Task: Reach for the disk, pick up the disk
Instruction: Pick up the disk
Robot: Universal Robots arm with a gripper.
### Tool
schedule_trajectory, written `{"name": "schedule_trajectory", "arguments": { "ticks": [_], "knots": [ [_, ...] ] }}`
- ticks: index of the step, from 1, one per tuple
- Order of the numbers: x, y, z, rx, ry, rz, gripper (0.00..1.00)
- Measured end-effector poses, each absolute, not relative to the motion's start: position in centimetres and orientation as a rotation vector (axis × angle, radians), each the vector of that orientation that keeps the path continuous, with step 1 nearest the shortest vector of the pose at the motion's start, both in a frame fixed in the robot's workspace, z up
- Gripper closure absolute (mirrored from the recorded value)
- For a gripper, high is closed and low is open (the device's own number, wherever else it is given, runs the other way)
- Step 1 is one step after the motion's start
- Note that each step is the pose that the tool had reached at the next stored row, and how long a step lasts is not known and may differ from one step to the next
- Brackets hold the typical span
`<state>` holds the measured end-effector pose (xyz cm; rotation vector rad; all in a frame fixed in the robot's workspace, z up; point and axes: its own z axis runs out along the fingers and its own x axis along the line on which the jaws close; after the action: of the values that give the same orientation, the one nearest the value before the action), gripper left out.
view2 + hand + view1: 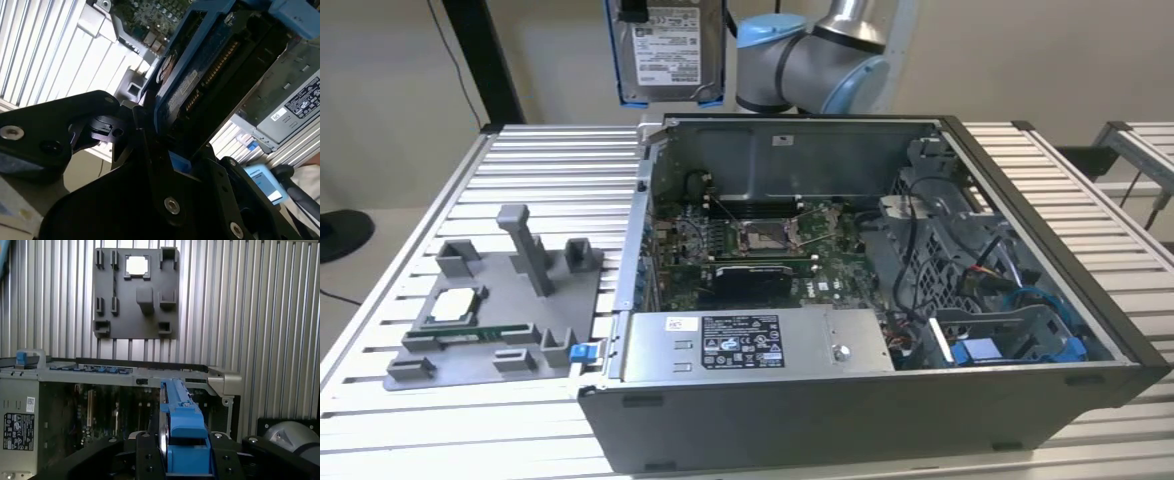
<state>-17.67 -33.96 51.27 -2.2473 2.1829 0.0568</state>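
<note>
The disk (670, 50) hangs upright high above the back-left corner of the open computer case, its white label facing the exterior camera and blue rails along its sides. In both wrist views the disk (181, 410) (200, 75) stands edge-on between the black fingers of my gripper (184, 450) (180, 150). The gripper is shut on it, and the disk is lifted clear of the case and the table.
The open computer case (1067, 300) takes up the middle and the exterior view's right of the slatted metal table (547, 160). A grey box with a black-and-white label (747, 345) sits at its front. At the exterior view's left lies a grey fixture plate (480, 330) with a small square chip (454, 303).
</note>
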Motion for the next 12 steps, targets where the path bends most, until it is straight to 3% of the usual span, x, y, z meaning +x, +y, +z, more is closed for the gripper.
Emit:
{"name": "schedule_trajectory", "arguments": {
  "ticks": [12],
  "knots": [
    [-13.9,-34.0,51.3,-2.247,2.183,0.057,1.0]
  ]
}}
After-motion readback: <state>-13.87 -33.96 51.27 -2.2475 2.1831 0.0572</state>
